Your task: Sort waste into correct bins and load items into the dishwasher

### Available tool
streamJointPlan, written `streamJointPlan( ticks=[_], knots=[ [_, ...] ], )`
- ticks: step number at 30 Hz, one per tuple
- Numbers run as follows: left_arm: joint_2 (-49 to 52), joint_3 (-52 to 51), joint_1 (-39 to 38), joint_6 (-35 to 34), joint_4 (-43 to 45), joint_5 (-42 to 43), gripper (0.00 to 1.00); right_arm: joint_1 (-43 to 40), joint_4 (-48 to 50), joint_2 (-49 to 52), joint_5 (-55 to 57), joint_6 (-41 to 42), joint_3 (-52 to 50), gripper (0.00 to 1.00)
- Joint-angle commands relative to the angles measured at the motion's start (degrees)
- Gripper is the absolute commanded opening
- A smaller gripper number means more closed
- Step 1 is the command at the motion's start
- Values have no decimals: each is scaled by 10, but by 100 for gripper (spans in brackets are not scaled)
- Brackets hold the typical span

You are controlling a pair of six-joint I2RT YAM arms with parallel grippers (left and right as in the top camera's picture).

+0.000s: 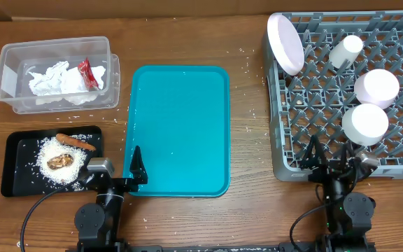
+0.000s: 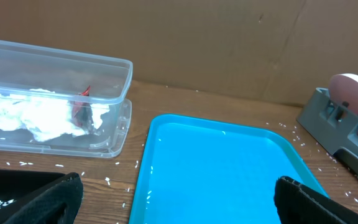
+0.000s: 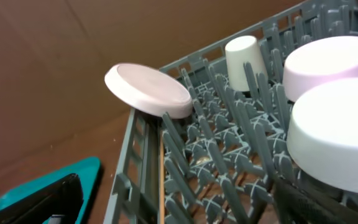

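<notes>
The grey dishwasher rack (image 1: 285,157) on the right holds a white plate (image 1: 285,43) on edge, a cup (image 1: 346,50) and two bowls (image 1: 376,87) (image 1: 364,124). A thin chopstick (image 3: 162,180) lies along the rack's left inner wall. The clear tub (image 1: 9,77) holds crumpled paper (image 1: 51,80) and a red wrapper (image 1: 88,73). The black tray (image 1: 16,150) carries rice (image 1: 44,150), a brown lump (image 1: 60,162) and a carrot stick (image 1: 75,141). My left gripper (image 1: 119,171) is open over the teal tray's near-left corner. My right gripper (image 1: 334,159) is open at the rack's front wall.
A large teal tray (image 1: 180,126) lies bare in the middle between the bins and the rack. Loose rice grains are scattered on the wooden table around it. A brown cardboard wall stands behind the table.
</notes>
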Motion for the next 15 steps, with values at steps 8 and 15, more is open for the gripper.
streamJointPlan(
  ticks=[8, 15],
  knots=[
    [-6, -2, 4, 11, -1, -4, 100, 4, 2, -38, -47, -168, -6, 100],
    [-6, -2, 4, 11, -1, -4, 100, 17, 2, -46, -43, -185, -6, 100]
  ],
)
